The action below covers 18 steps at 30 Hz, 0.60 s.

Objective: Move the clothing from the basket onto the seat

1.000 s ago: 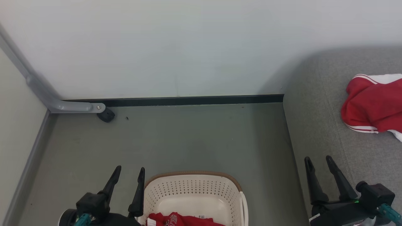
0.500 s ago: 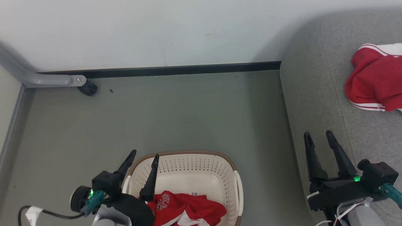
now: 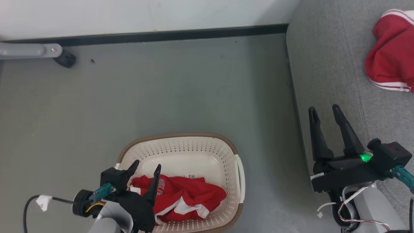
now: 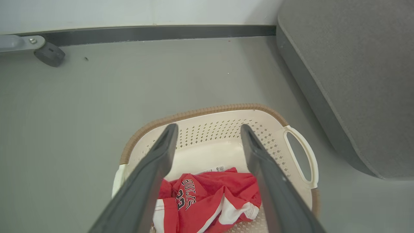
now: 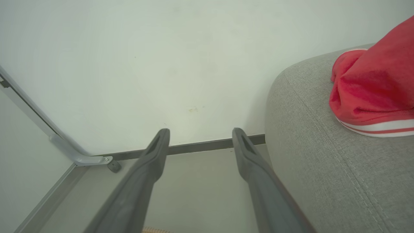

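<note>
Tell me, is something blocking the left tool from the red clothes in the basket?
Nothing visible is. The left tool hangs open right over the red clothes, which lie uncovered in the basket.

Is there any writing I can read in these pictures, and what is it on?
"BULLS", on the red garment in the basket.
"23", beside it on the same garment.
Print on the white tag by the garment: too small to read.

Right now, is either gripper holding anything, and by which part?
Nothing is held. The left gripper is open over the clothing in the basket; the right gripper is open and empty.
</note>
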### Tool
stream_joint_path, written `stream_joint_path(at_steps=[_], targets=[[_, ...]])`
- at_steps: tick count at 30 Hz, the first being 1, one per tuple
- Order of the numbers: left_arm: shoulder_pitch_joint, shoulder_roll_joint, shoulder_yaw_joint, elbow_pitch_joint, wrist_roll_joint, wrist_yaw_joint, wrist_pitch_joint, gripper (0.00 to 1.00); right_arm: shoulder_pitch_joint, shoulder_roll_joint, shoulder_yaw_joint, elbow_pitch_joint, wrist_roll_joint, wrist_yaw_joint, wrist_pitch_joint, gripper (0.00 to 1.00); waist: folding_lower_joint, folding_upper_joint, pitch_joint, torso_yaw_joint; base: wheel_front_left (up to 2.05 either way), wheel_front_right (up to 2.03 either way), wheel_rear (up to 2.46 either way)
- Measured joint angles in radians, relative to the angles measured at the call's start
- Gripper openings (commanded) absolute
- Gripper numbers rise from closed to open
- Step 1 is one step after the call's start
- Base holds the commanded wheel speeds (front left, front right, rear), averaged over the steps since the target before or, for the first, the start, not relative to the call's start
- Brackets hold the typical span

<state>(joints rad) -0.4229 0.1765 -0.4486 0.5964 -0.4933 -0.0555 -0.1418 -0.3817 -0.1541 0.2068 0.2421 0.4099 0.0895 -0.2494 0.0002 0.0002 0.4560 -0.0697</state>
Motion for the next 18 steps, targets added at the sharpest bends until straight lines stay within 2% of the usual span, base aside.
stream_joint_path(at_steps=[9,18], targets=[[-0.078,-0.021,-0.036,0.135,0.0,-0.026,0.066,1.0,-0.066,0.021,0.002,-0.017,-0.013,0.011,0.0,1.0,0.0,0.0,0.099,-0.032,0.0,0.0,0.0],[-0.157,-0.015,-0.051,0.221,0.002,-0.043,0.115,1.0,-0.155,0.035,0.026,-0.05,-0.015,0.018,-0.004,1.0,-0.0001,0.0001,0.195,-0.065,0.0,0.0,0.0]])
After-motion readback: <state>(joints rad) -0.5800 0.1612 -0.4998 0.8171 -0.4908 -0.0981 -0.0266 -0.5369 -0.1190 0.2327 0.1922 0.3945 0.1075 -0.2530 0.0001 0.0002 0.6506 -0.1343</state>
